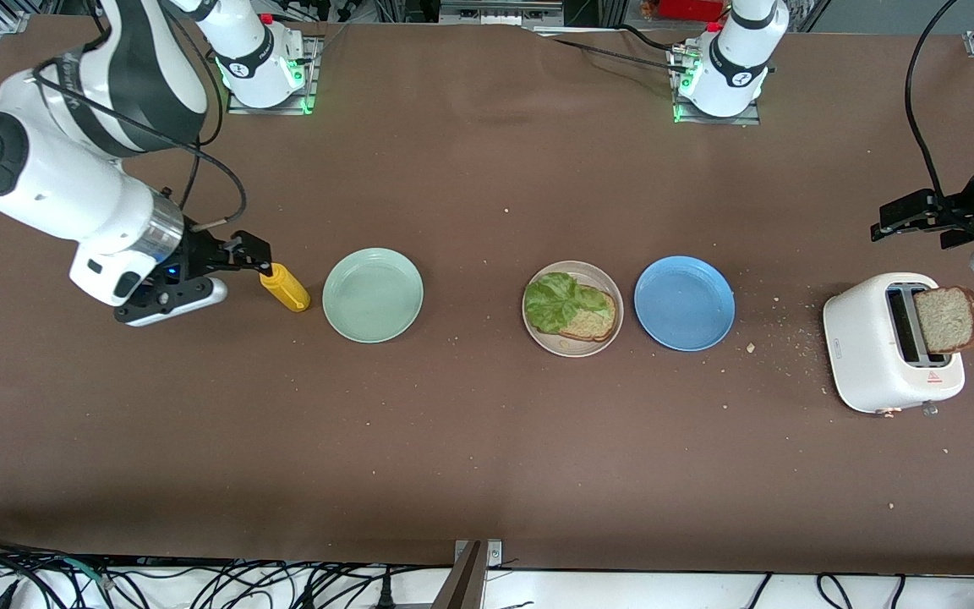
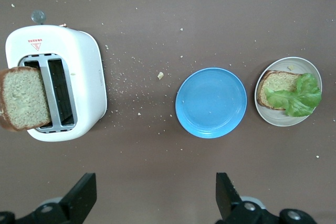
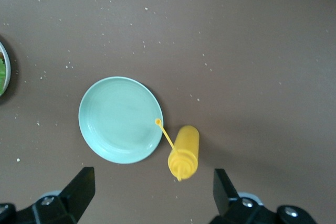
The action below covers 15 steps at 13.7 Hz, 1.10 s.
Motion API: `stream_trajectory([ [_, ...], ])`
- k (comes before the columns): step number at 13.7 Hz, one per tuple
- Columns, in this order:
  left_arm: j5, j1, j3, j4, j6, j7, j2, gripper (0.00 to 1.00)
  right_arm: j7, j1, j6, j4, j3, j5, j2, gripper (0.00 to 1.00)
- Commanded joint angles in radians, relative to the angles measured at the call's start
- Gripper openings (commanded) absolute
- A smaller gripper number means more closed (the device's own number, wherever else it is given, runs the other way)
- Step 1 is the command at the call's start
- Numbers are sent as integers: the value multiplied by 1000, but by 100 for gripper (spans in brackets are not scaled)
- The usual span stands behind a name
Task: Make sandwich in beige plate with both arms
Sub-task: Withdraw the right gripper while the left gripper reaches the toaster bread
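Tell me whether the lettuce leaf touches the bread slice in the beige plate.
Touching. The left wrist view shows the lettuce leaf lying on the bread slice in the beige plate, overlapping it.

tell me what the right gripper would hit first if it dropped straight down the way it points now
Probably bare brown table. The right gripper, jaws open, points down beside the yellow plastic squeeze bottle, which stands just ahead of its fingers, so a small drift could touch it. Depth is unclear.

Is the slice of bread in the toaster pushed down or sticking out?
Sticking out: the bread slice stands mostly above the toaster slot, leaning outward.
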Motion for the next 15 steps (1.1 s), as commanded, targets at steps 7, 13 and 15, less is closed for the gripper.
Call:
stream_trajectory([
  [7, 80, 0, 2, 9, -3, -3, 13, 100, 108, -24, -175, -39, -64, -96, -109, 100],
  [13, 189, 121, 9, 17, 155, 62, 98, 100, 149, -16, -335, 45, -135, -119, -126, 100],
  [15, 194, 169, 9, 18, 264, 163, 153, 100, 152, -18, -354, 76, -138, -121, -120, 100],
])
